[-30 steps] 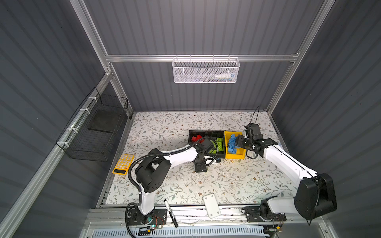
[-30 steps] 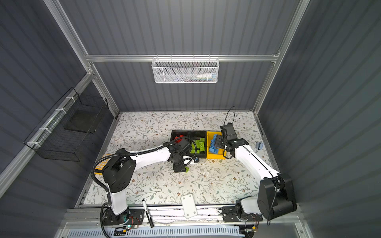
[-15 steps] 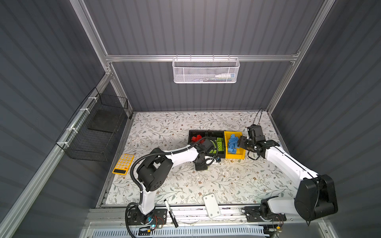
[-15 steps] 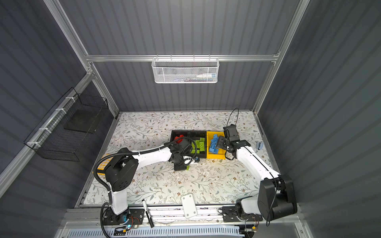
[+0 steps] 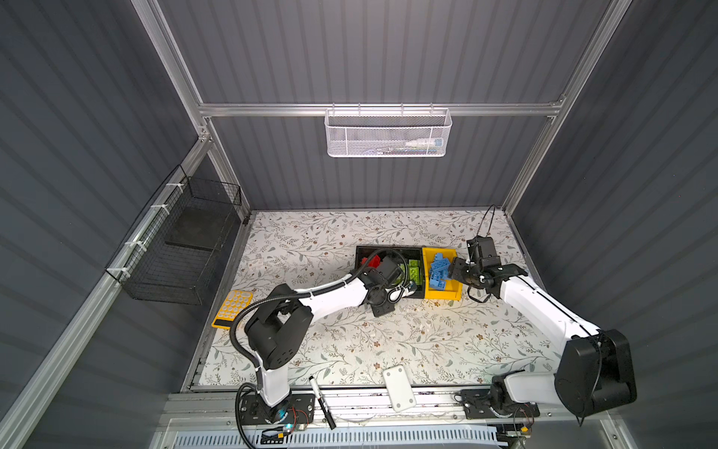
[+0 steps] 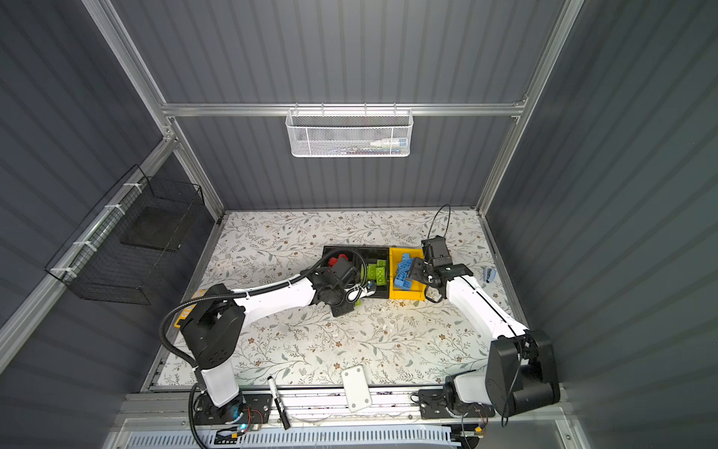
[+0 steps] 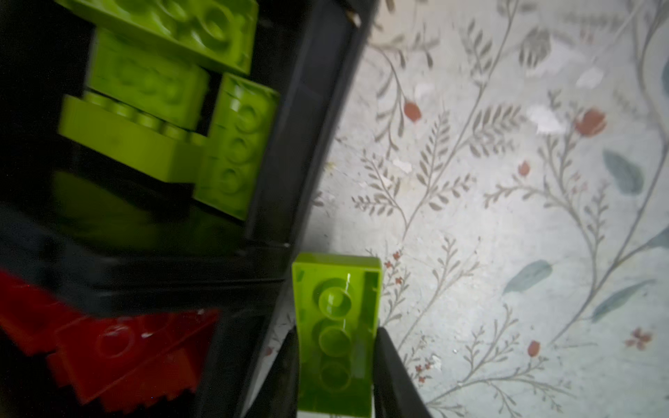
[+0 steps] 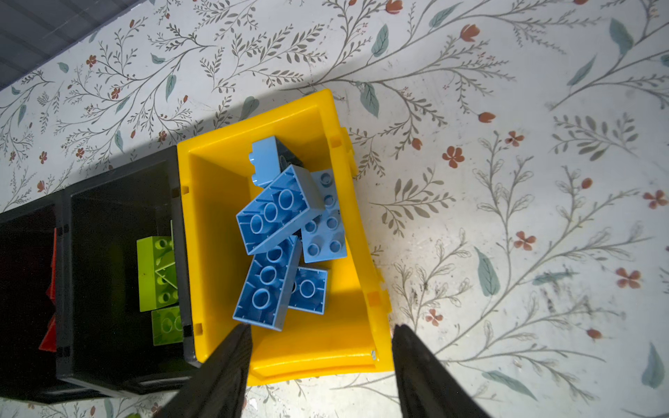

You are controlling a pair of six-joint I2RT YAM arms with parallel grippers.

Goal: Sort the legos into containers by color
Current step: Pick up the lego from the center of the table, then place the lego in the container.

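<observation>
With a green lego (image 7: 336, 289) filling my left gripper (image 7: 336, 336), the black bin (image 7: 304, 126) hems it with its wall on one side; bare tabletop (image 7: 506, 235) lies free on the other. Under my right gripper (image 8: 320, 327), blue legos (image 8: 275, 213) crowd the yellow bin (image 8: 213, 217).

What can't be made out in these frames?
- Red legos: in both top views, the left arm covers most of them; count unknown.
- Green lego in left gripper: top views, mostly hidden by the left arm.
- White mesh basket contents: top views, too small.
</observation>
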